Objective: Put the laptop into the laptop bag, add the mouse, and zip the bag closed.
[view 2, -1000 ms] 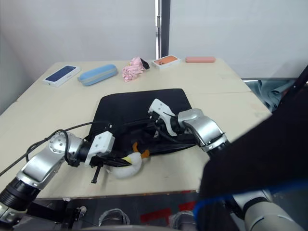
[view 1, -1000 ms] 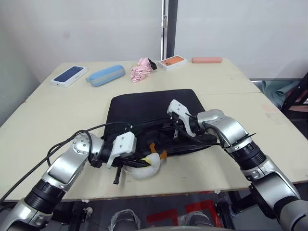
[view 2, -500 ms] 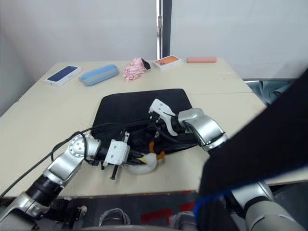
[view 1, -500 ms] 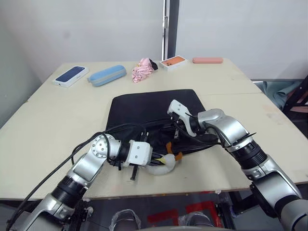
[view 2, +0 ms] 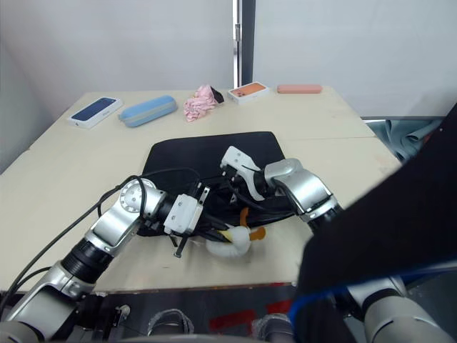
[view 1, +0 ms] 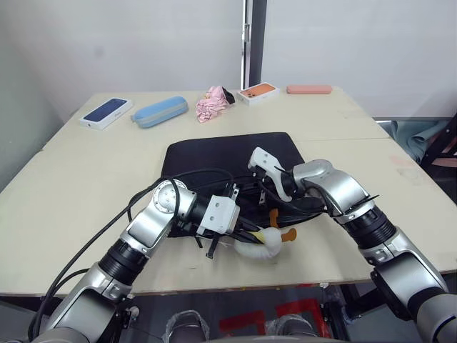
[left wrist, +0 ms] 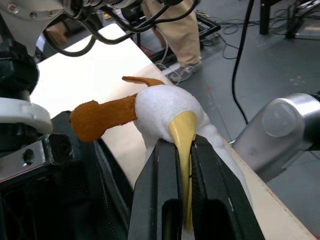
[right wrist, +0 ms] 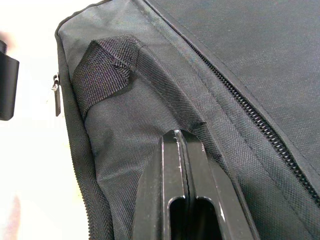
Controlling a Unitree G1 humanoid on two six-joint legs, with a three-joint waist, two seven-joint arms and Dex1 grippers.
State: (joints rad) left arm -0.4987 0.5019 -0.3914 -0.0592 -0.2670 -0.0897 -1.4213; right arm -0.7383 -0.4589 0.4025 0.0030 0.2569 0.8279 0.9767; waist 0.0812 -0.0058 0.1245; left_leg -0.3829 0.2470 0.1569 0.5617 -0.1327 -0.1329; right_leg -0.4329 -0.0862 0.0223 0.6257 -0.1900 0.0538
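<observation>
One beige table [view 1: 64,179], laptop bag [view 1: 214,153] flat mid-surface; white wall [view 1: 128,43] behind.

No text, label, brand, number or sign can be read anywhere in these views.
</observation>
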